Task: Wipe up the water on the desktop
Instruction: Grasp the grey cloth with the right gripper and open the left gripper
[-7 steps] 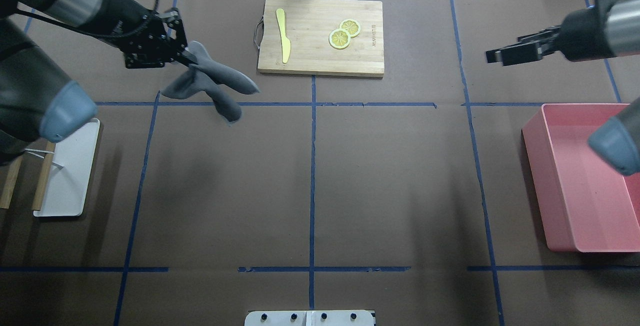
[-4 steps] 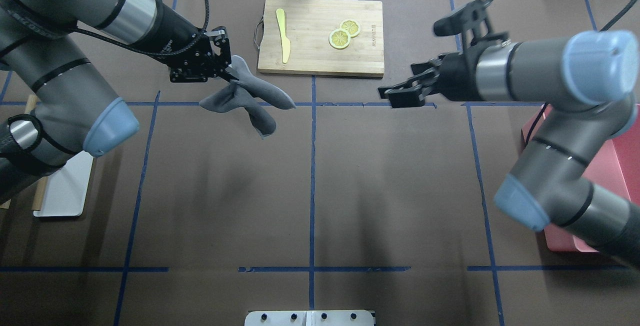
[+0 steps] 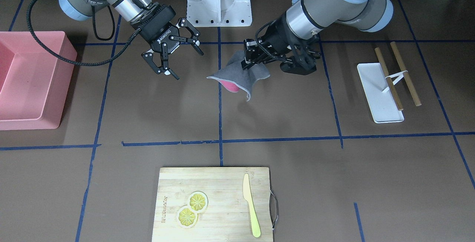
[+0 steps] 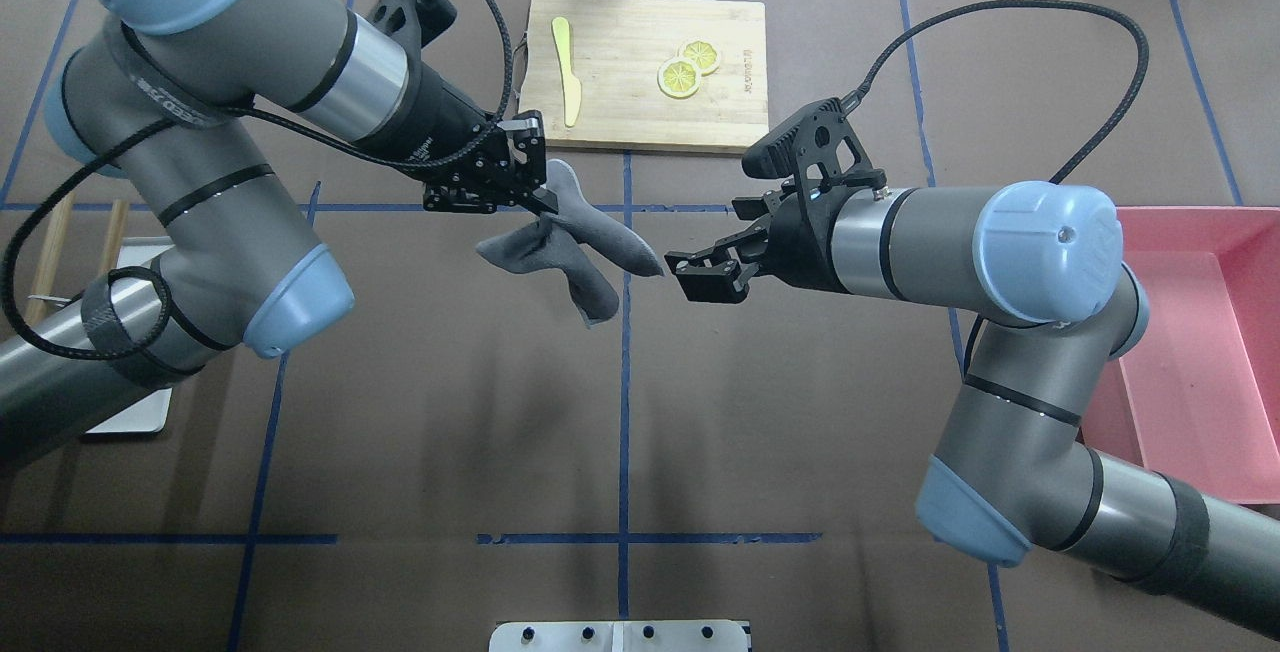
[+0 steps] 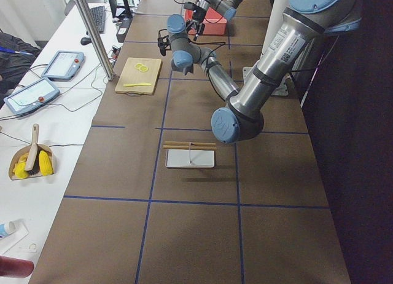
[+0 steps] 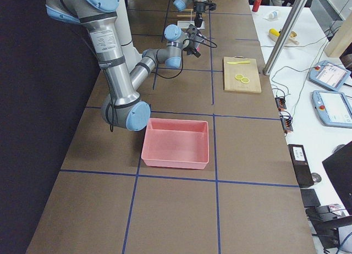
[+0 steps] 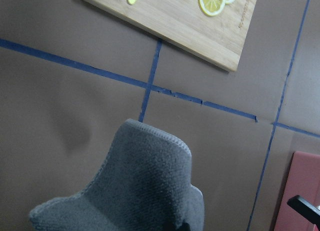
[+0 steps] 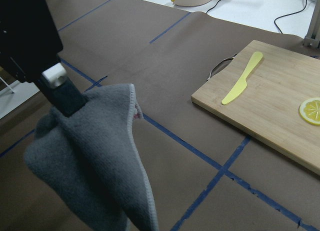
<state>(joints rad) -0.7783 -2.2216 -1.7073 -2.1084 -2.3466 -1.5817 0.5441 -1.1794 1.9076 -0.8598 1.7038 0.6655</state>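
A grey cloth (image 4: 565,252) hangs in the air over the brown desktop (image 4: 450,412), and my left gripper (image 4: 548,210) is shut on its upper end. In the front-facing view the cloth (image 3: 241,77) droops below that gripper (image 3: 245,62) and shows a pink underside. My right gripper (image 4: 683,277) stands open with nothing between its fingers, just to the right of the cloth's tip and apart from it. Its wrist view shows the cloth (image 8: 95,156) close up. I cannot make out any water on the desktop.
A bamboo cutting board (image 4: 650,72) at the far middle carries a yellow knife (image 4: 566,72) and lemon slices (image 4: 688,67). A pink bin (image 4: 1200,332) sits at the right. At the left a white rack (image 3: 380,90) has two wooden bars.
Both arms have come in towards the table's middle. The left gripper carried the cloth rightward and nearer, and the open right gripper swung left until it is close to the cloth.
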